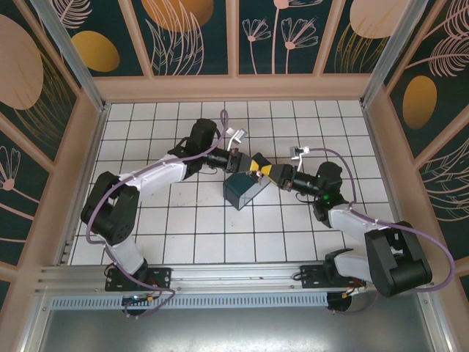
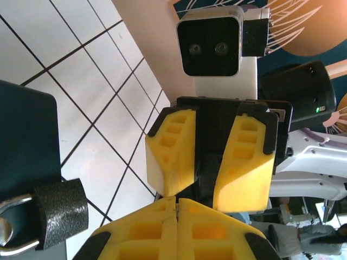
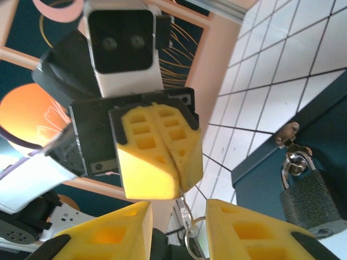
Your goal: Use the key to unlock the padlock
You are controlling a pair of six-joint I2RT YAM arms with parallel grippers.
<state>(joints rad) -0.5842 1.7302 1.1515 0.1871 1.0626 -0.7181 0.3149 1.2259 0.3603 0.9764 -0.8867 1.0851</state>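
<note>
My left end effector (image 2: 176,201) is pinched together on the key (image 3: 187,219), its ring (image 3: 191,238) dangling. My right end effector (image 2: 196,196) stands apart, tip to tip with it. So slim a hold could let the key swivel or drop, I judge, before reaching the padlock (image 3: 309,201) hanging on the dark box (image 1: 245,191) just nearer. White tiled counter (image 1: 183,242) beneath; flower-painted walls (image 1: 190,37) beyond.

We see the dark padlock (image 3: 310,205) hanging on the box (image 3: 325,127) hasp, the silvery key (image 3: 187,218) dangling from the left claw (image 3: 178,187).
</note>
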